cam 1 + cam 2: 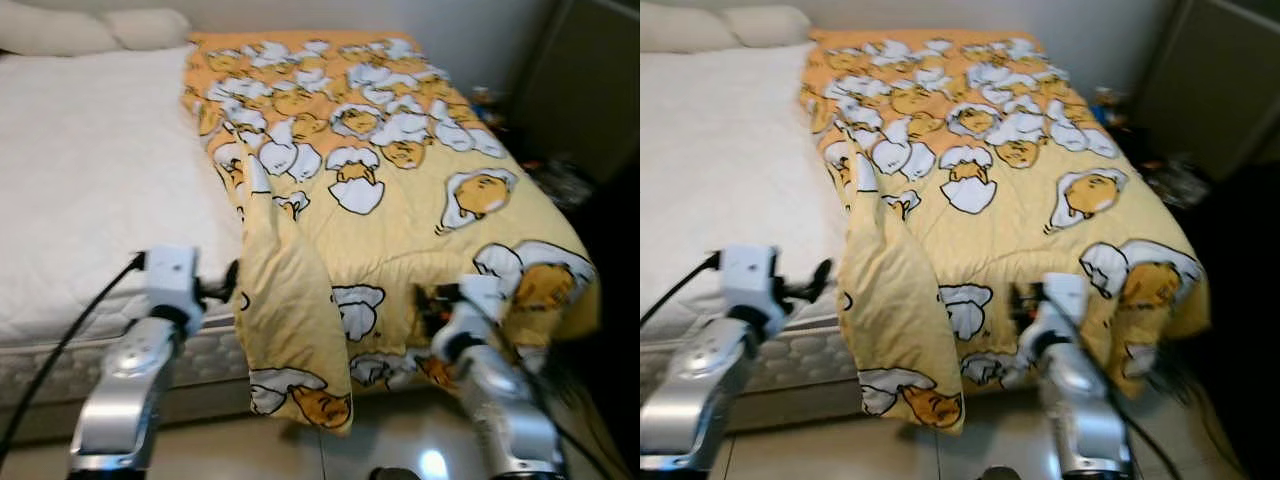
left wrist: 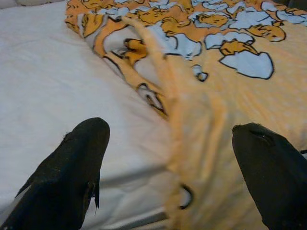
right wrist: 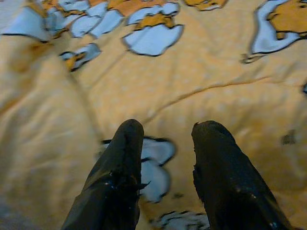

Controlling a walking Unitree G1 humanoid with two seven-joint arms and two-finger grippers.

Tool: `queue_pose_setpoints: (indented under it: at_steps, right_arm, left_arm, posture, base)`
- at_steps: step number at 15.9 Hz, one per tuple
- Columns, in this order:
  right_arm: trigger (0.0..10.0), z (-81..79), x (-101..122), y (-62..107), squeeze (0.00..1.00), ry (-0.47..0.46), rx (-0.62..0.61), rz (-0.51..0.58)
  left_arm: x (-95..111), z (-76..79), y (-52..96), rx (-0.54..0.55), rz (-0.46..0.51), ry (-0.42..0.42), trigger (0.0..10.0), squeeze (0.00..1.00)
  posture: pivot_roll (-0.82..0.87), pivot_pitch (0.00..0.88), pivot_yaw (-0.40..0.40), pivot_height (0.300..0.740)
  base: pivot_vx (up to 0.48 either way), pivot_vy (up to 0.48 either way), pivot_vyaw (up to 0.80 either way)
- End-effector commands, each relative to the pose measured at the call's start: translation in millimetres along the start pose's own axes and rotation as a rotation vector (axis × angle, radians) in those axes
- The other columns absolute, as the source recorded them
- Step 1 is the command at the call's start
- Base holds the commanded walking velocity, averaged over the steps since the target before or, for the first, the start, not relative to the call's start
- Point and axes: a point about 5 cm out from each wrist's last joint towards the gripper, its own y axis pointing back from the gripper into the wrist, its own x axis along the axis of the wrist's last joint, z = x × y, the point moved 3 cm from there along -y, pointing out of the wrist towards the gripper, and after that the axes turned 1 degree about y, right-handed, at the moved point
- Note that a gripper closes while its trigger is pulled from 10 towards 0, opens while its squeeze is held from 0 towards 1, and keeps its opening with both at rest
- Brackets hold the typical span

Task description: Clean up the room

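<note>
At the foot edge of the bed [image 1: 90, 190], the left gripper [image 1: 232, 284] hovers with its fingers spread wide, and the folded-back long edge of the yellow blanket [image 1: 400, 190] lies straight ahead between them, running away toward the pillows [image 1: 90, 28] at the head. That hem hangs over the foot edge just beside this gripper, so I judge the left arm nearer to it, with bare white mattress on its outer side. Further right, the right gripper [image 3: 165, 158] points into the blanket's draped foot end with its fingers a little apart, holding nothing, and dark clutter [image 1: 550, 180] lies off the bed's right edge.
</note>
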Motion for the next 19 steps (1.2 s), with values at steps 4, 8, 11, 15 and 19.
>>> queue_pose_setpoints:
  at_steps: [4, 8, 11, 15, 19]
  right_arm:
    - [10.0, 8.3, 7, 0.5, 0.00, 0.047, -0.008, 0.003]
    - [10.0, 4.6, 7, -0.1, 0.00, 0.058, 0.007, 0.002]
    - [10.0, 1.8, 8, -2.2, 0.00, 0.063, 0.015, 0.006]
    - [10.0, -5.5, 14, -4.7, 1.00, 0.060, 0.080, 0.023]
    - [10.0, -15.6, 28, -6.8, 1.00, 0.054, 0.134, 0.076]
  left_arm:
    - [5, 4.5, 0.5, -0.005, 0.007, -0.001, 10.0, 0.00]
    - [4, 3.0, 1.8, 0.005, 0.003, -0.004, 10.0, 0.00]
    - [5, 2.4, 1.2, 0.006, 0.003, -0.009, 10.0, 0.00]
    - [7, 6.5, 1.6, -0.027, 0.017, 0.050, 10.0, 1.00]
    - [11, 10.3, 2.1, -0.041, 0.047, 0.047, 10.0, 1.00]
  posture:
    - [-0.16, 0.000, 0.003, 0.740]
    - [-0.15, 0.000, -0.001, 0.740]
    - [-0.14, 0.000, 0.002, 0.740]
    - [-0.14, 0.000, 0.010, 0.740]
    - [-0.13, 0.000, 0.007, 0.740]
  base:
    - [0.000, 0.410, -0.43]
    - [0.000, 0.409, -0.43]
    - [0.000, 0.410, -0.44]
    - [0.000, 0.104, -0.22]
    - [0.000, 0.000, 0.00]
